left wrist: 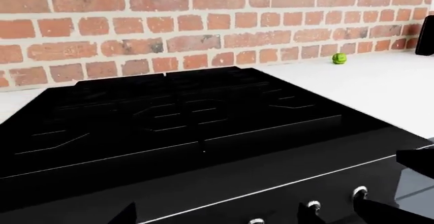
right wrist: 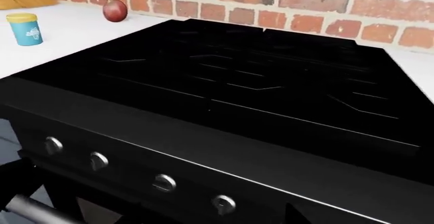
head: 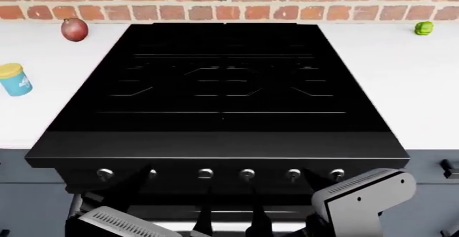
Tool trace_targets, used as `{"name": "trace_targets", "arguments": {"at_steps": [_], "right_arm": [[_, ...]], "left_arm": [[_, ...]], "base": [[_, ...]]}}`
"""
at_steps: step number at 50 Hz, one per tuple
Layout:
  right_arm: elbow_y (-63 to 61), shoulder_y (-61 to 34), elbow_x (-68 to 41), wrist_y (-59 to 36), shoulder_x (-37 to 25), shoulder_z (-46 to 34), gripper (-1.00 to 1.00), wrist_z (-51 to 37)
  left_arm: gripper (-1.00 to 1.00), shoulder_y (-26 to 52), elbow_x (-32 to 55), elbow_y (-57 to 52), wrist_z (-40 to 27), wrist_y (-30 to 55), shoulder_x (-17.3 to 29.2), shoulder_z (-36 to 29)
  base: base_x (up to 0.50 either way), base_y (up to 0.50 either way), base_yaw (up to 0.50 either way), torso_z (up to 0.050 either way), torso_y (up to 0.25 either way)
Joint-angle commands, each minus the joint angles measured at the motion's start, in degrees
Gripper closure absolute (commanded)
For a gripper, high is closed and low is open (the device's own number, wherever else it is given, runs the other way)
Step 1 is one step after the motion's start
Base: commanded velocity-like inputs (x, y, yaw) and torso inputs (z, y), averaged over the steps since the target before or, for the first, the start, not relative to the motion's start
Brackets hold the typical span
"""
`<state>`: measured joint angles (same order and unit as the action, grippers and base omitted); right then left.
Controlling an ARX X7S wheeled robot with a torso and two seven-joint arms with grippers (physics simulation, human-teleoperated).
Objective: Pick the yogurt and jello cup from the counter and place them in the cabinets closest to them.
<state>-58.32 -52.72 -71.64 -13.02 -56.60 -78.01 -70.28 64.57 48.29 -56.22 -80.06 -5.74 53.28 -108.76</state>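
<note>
Stovetop [head: 223, 81] glossy black; knobs [head: 205, 173] shiny metal; counter [head: 409, 86] smooth matt white; wall [head: 215, 3] rough brick.

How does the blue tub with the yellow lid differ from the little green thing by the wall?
The yogurt is blue with a yellow lid; the little thing is bright green all over. The yogurt looks bigger. The yogurt stands left of the stove, out from the wall; the little thing sits to its right, close to the bricks. Both rest on the white counter.

Blue cup [head: 14, 79] cut by head view's left edge; both grippers' fingertips mostly out of frame, jaw states unclear
</note>
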Motion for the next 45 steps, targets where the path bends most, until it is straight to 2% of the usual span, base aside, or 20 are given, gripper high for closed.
{"name": "trace_targets", "arguments": {"at_steps": [1,45], "right_arm": [[0.07,0.05,0.14,0.25,-0.15,-0.22,-1.00,0.24],[-0.22,-1.17,-0.57,-0.37,0.83,-1.09,-1.00,-0.69]], "left_arm": [[-1.00,-0.07,0.13,-0.10,-0.09,0.18,0.04,0.19],[-1.00,-0.40,-0.35,-0.80,-0.02,0.31,0.56,0.73]], "base": [[0.00,0.50,0.00,0.000,0.000],[0.00,0.50,0.00,0.000,0.000]]}}
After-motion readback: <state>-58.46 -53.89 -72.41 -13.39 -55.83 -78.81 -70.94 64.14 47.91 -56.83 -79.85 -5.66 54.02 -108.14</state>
